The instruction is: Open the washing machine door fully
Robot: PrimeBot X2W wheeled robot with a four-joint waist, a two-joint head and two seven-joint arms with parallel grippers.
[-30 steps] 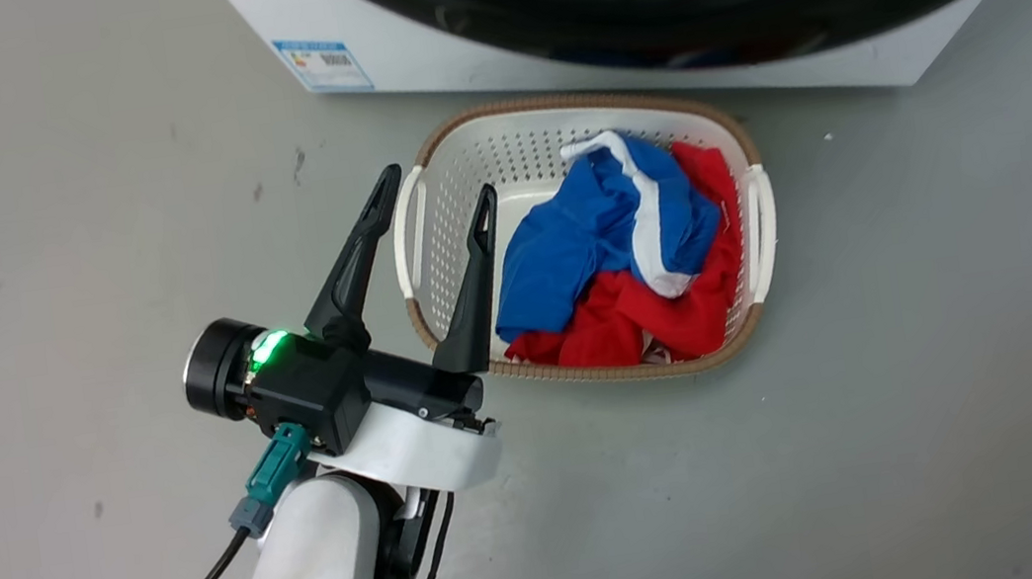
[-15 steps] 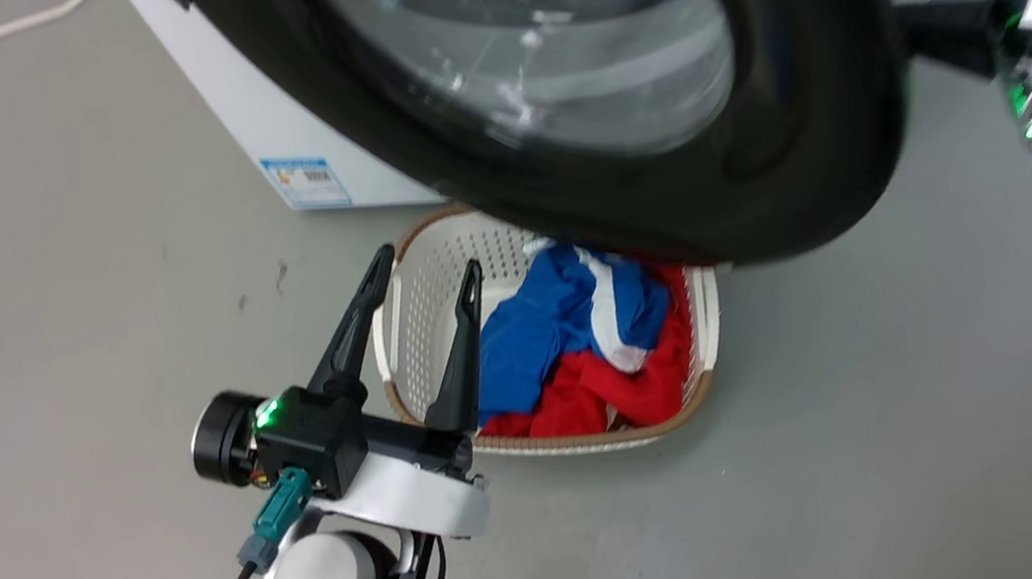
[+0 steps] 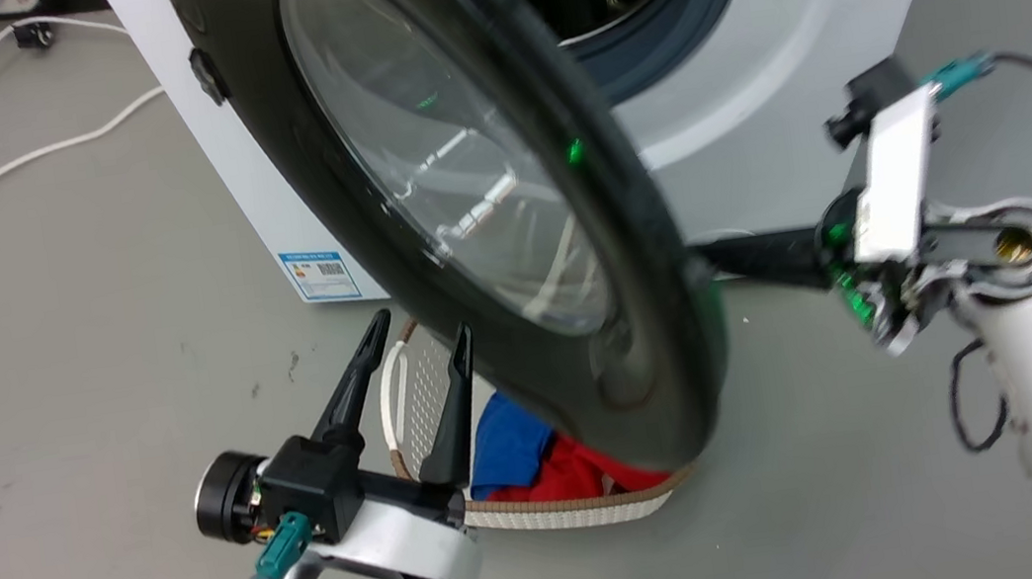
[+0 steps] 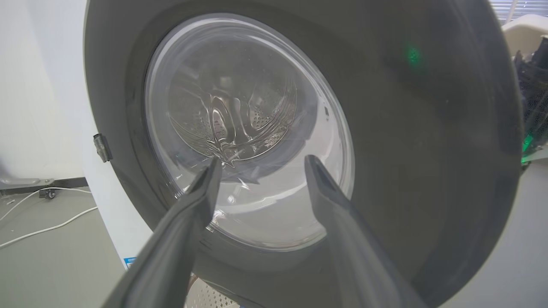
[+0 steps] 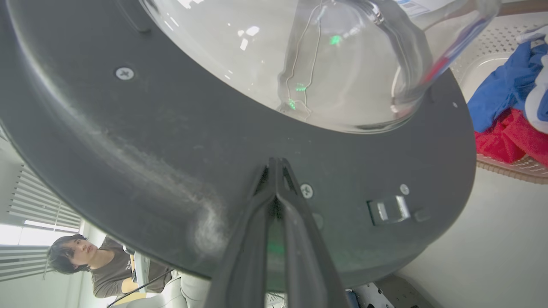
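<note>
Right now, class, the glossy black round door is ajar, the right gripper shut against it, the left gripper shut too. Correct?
No: the left wrist view shows the left gripper open. The glossy black round door is ajar, right gripper shut against it.

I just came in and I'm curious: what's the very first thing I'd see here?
The big round black washing machine door, with its bulging glass window, hangs half open in the middle of the head view. The right gripper, jaws shut, pokes at the door's inner side from the right. Beneath the door sits a white laundry basket of blue and red clothes.
</note>
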